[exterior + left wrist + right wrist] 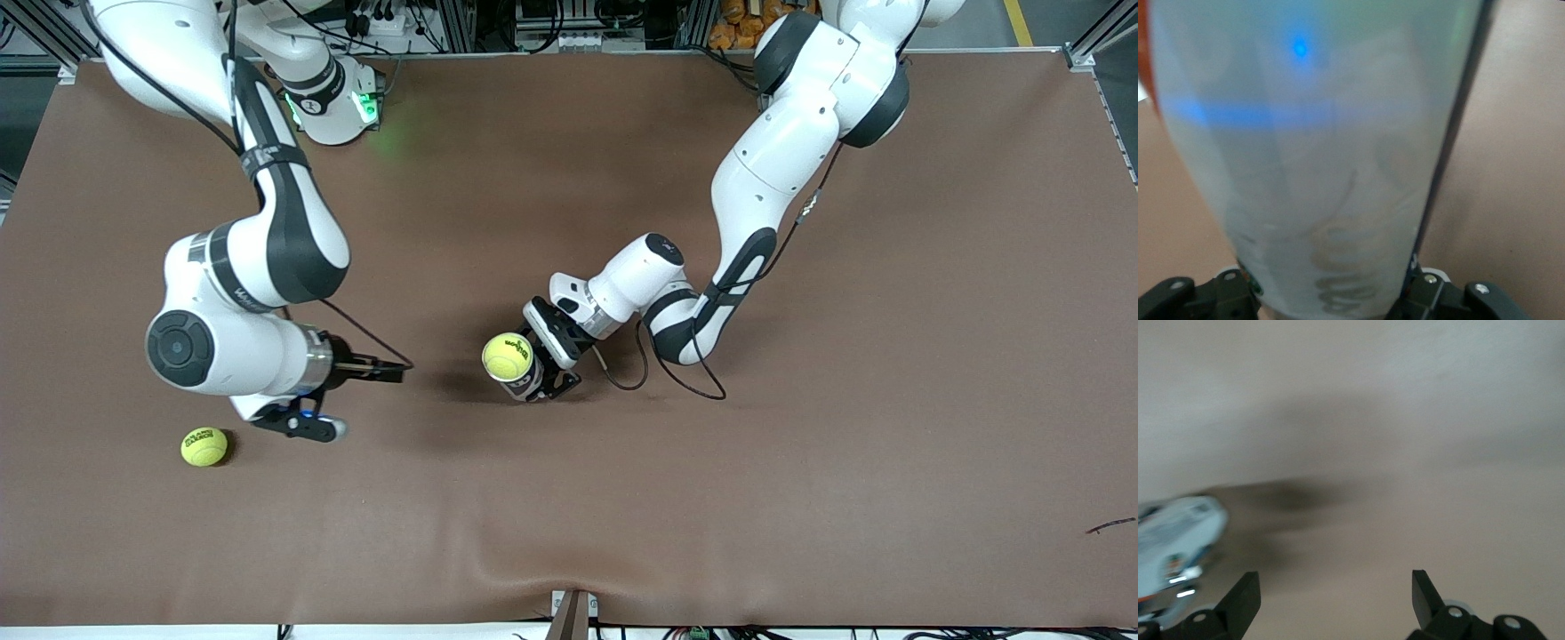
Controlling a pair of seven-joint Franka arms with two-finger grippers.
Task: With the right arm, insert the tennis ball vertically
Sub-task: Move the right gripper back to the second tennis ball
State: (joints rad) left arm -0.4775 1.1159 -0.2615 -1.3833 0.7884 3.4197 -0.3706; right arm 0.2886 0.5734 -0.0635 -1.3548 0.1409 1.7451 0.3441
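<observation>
A clear tennis-ball tube [528,382] with a printed label stands near the table's middle, and a yellow tennis ball [507,356] sits in its open top. My left gripper [553,357] is shut on the tube's side. The tube fills the left wrist view [1325,167]. A second yellow tennis ball [204,446] lies on the table toward the right arm's end, nearer the front camera. My right gripper [302,425], with a small blue light, is open and empty well above the table, off from that ball toward the tube. In the right wrist view its fingers [1245,597] frame bare table, with the tube [1175,543] off to one side.
The brown table mat [800,462] has a wrinkle at the front edge near a clamp [571,613]. A small dark scrap [1109,525] lies toward the left arm's end. Cables hang from both arms.
</observation>
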